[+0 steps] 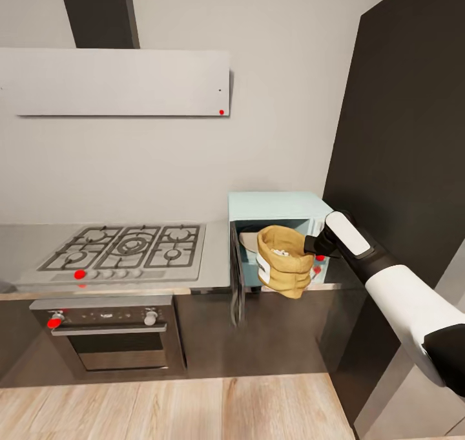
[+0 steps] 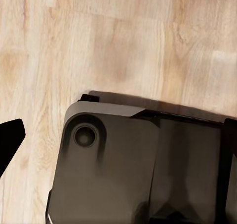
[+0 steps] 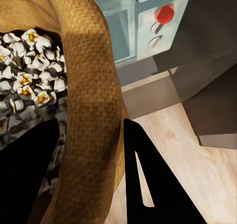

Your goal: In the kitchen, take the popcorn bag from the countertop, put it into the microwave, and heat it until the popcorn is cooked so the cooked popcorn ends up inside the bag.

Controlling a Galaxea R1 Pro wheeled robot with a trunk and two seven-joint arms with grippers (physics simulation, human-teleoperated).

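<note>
Popcorn bag [image 1: 283, 260], rim pinched by right fingers [image 3: 153, 184], is being held before open microwave [image 1: 278, 206]; placing inside is judged next.

popcorn bag [image 3: 91, 86]: coarse matt weave | hob [image 1: 123, 249]: brushed steel | floor [image 1: 168, 408]: pale wood

Popcorn bag [image 1: 283, 260] covers most of microwave [image 1: 278, 209] opening; cavity interior barely visible behind it. Right gripper [image 1: 310, 245] fingertips hidden where they meet bag rim. In right wrist view, bag [image 3: 89, 105] cut off by frame edges, microwave control panel [image 3: 158, 17] partly cropped. Left gripper finger [image 2: 10, 140] cut by frame edge; jaw state unreadable. Popcorn [image 1: 280, 252] too small for detail in head view.
</note>
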